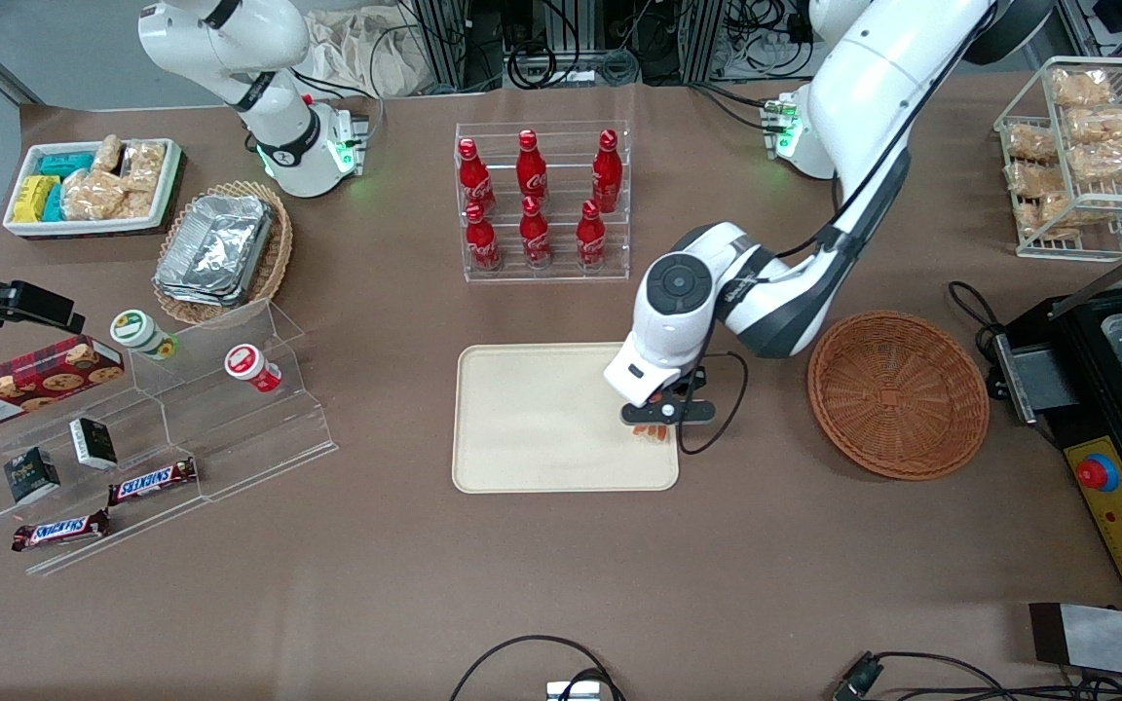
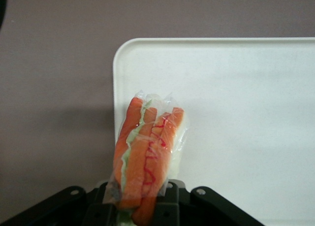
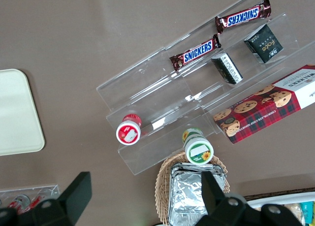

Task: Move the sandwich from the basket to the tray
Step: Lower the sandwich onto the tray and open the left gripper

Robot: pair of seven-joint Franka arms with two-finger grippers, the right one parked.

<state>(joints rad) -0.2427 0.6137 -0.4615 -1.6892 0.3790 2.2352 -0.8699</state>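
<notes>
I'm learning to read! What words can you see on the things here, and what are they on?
"SNICKERS": two chocolate bars on the clear stand.
"WALKERS": red cookie box.
"face": small dark box.
Cola bottles: white script too small to read.
Gripper, holding the sandwich above the tray: no words.

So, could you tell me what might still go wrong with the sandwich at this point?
1. The gripper holds the wrapped sandwich right over the tray edge nearest the basket. Released here, it could land on the rim and tip onto the table.
2. The grip looks to be on one end of the wedge through slippery clear wrap, so it might slide out early.
3. Pressing lower could squash the filling.
</notes>
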